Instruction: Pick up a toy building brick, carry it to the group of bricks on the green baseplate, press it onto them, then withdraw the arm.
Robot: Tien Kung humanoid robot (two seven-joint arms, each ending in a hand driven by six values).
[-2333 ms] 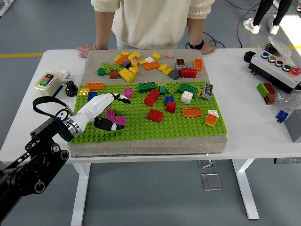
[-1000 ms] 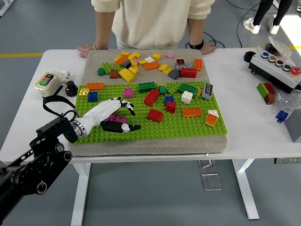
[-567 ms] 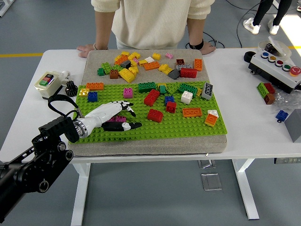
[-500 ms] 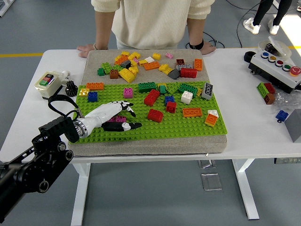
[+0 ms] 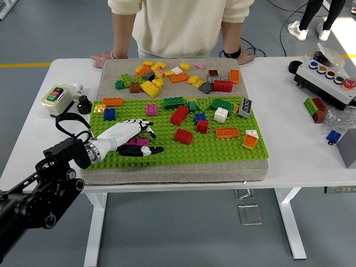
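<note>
1. The white worktop carries a grey fabric-covered pad, and a person in a cream top stands at its far side with a hand resting on the worktop near each far corner of the pad.
2. A green studded baseplate covers the near part of the pad, with scattered toy bricks on it: a red brick near the middle, an orange one to its right, a white one behind that.
3. A loose heap of mixed-colour bricks lies on the bare pad beyond the baseplate.
4. The robot's black left arm comes in from the lower left corner.
5. Its white-and-black left hand lies low over the baseplate's near left part, fingers stretched forward and loosely spread, thumb pointing right; it grasps nothing.
6. Small magenta bricks sit between thumb and fingers, partly hidden; contact cannot be told.
7. A grey button box stands at the worktop's far right.
</note>
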